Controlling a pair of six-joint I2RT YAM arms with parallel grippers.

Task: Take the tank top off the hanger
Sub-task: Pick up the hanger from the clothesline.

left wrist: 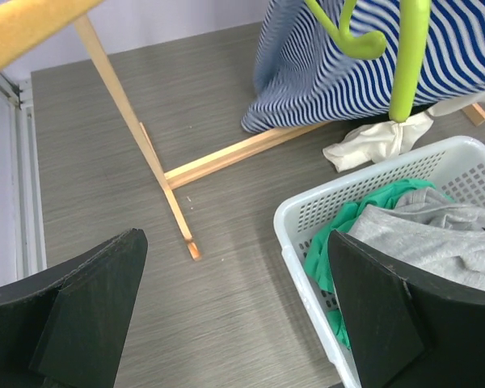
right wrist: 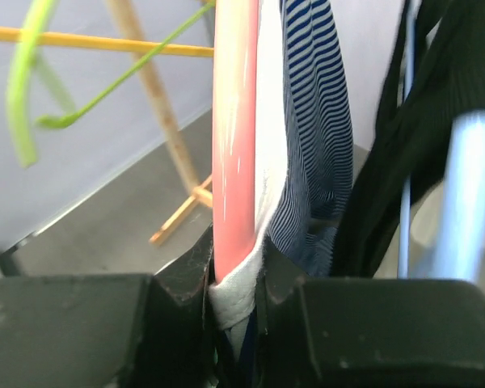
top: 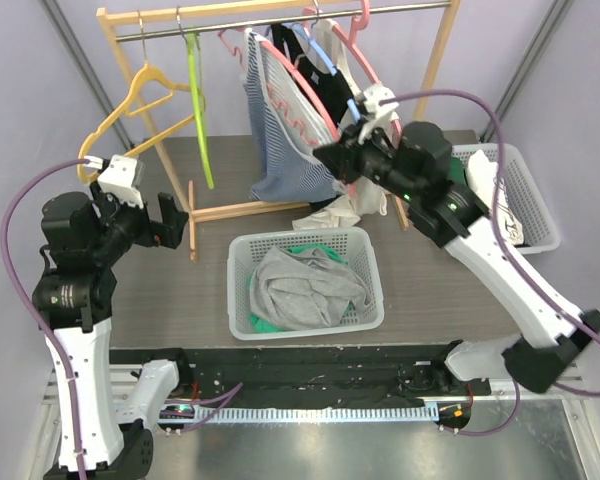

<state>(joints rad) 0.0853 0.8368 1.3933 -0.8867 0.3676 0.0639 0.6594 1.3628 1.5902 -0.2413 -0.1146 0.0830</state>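
Because the striped tank top (right wrist: 307,121) must not slide off, the right pincer (right wrist: 236,284) pinches its hem against the pink hanger (right wrist: 230,121) between its jaws; the left pincer (left wrist: 238,311) hangs open, well apart.

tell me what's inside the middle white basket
A grey garment lies on top in the basket, with a green garment showing beneath it at the edges. Anything under those is covered.

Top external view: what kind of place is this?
Probably a lab robot cell staged as a laundry corner: a wooden garment rack, a striped tank top on a pink hanger, and a white laundry basket of clothes.
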